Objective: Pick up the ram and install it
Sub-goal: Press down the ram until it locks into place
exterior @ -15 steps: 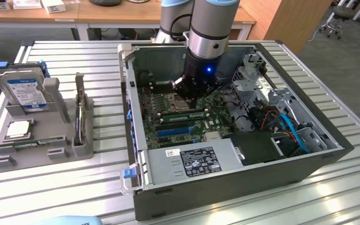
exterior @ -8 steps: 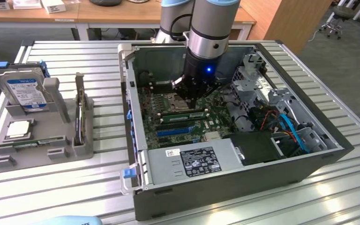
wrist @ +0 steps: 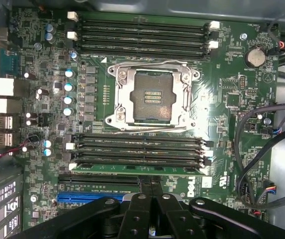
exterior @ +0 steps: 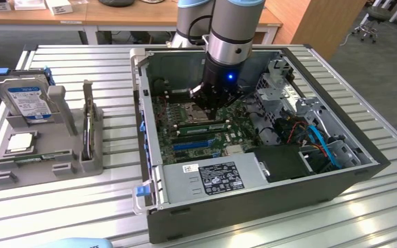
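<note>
The ram, a long narrow green stick with small labels, sits along the lowest of the memory slots just beside the processor socket. In the exterior view the ram shows as a green strip on the motherboard inside the open computer case. My gripper is shut, its two black fingers pressed together, with their tips at the ram's upper edge near its middle. They do not pinch the stick. In the exterior view the gripper reaches straight down into the case over the board.
The case walls and the power supply ring the board, and cables fill the exterior view's right side. A grey tray on the left holds a hard drive, a square chip and an upright card.
</note>
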Motion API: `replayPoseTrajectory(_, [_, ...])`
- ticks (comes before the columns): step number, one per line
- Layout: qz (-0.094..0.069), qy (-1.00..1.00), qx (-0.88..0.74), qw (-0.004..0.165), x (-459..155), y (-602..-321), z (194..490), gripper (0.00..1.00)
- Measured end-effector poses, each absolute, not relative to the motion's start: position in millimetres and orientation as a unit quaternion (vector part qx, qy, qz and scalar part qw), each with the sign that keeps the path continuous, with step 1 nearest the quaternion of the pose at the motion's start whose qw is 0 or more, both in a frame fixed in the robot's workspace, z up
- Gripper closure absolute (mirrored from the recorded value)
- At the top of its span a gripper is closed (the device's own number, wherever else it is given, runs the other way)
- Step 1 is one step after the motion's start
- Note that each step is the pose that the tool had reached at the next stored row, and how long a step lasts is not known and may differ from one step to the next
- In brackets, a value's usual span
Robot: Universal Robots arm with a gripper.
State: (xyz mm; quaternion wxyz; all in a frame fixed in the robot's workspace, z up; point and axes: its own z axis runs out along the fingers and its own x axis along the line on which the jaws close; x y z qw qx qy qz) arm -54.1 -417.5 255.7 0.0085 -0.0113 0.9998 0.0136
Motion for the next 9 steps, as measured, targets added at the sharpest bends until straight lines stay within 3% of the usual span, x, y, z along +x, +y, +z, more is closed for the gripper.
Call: replayPoseTrajectory(9, [0.014,1.000,-0.007,0.009,-53.9,-417.5,255.7,0.90])
